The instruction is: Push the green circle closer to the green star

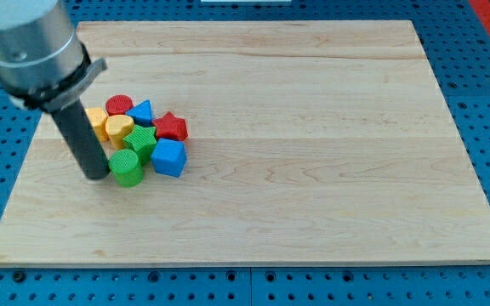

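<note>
My tip (97, 174) pressed against the green circle (127, 169) beside a tight cluster of blocks

My tip is a bare rod holding nothing, touching the circle's left side on the wooden board (313, 144); the green star (141, 142) sits just above the circle, touching it, with the blue cube (168, 157) to the right, the yellow heart (118, 127), a yellow block (98, 121), red cylinder (119, 104), blue triangle (142, 111) and red star (171, 127) packed around
</note>
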